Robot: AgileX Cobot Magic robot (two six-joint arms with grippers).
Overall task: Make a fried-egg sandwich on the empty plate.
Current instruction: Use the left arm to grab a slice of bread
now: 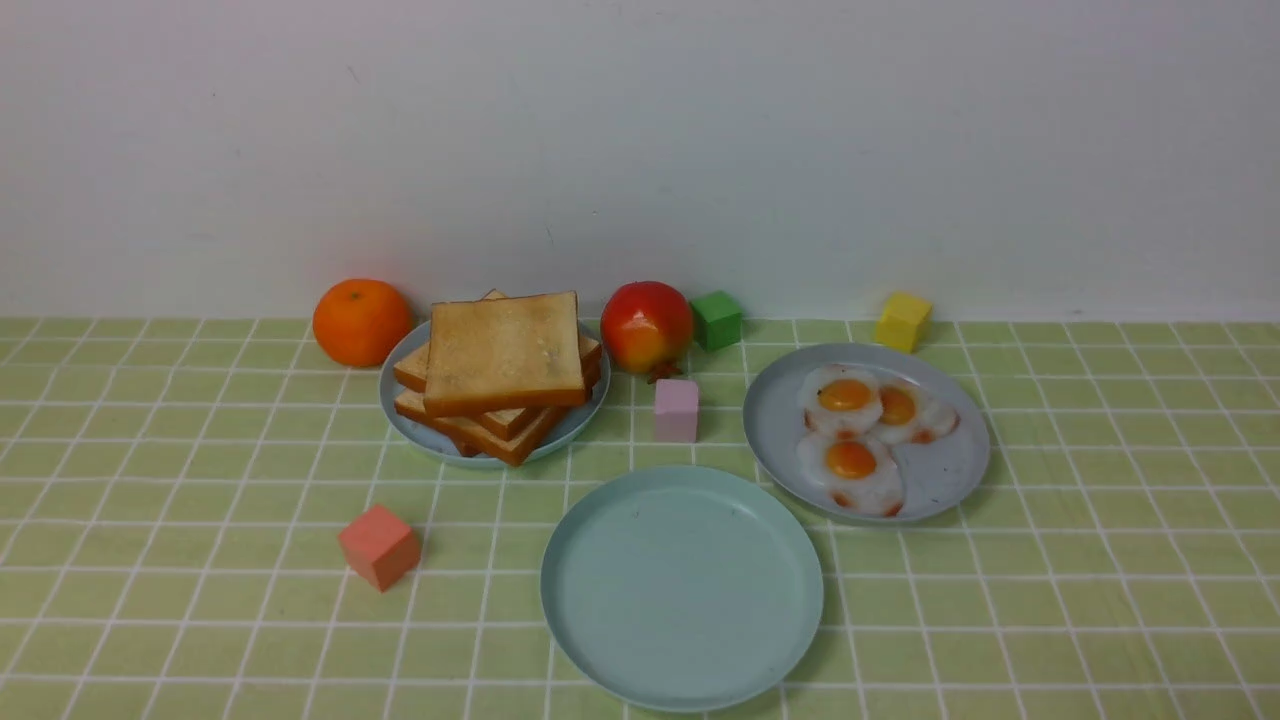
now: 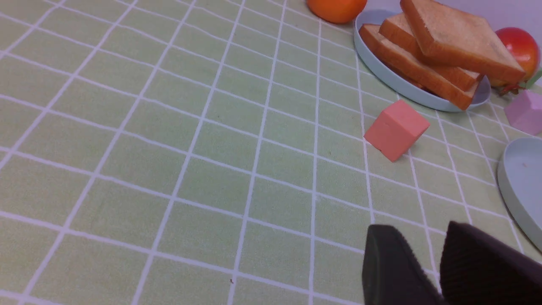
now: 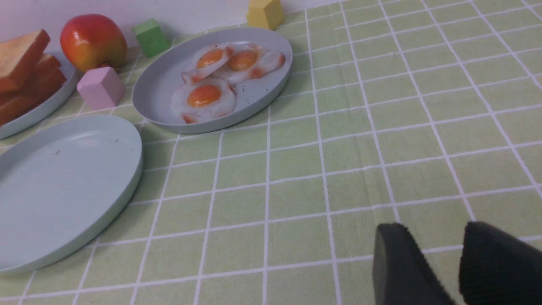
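Note:
The empty pale teal plate point(image 1: 682, 590) lies at the front centre; its edge shows in the left wrist view point(image 2: 525, 182) and most of it in the right wrist view point(image 3: 63, 186). Nothing lies on it, and no stacked egg sandwich is in view. Several toast slices point(image 1: 503, 355) are stacked on a light-blue plate point(image 1: 397, 405) at the back left. Three toy fried eggs point(image 1: 852, 465) lie on a greyer plate point(image 1: 950, 475) at the right. My left gripper point(image 2: 419, 231) and right gripper point(image 3: 434, 228) are open and empty, low over bare cloth. Neither shows in the front view.
An orange point(image 1: 361, 321) sits left of the toast and a red-yellow fruit point(image 1: 647, 326) to its right. Small cubes lie about: salmon point(image 1: 379, 546), pink point(image 1: 676, 410), green point(image 1: 716, 319), yellow point(image 1: 902, 321). A white wall bounds the back.

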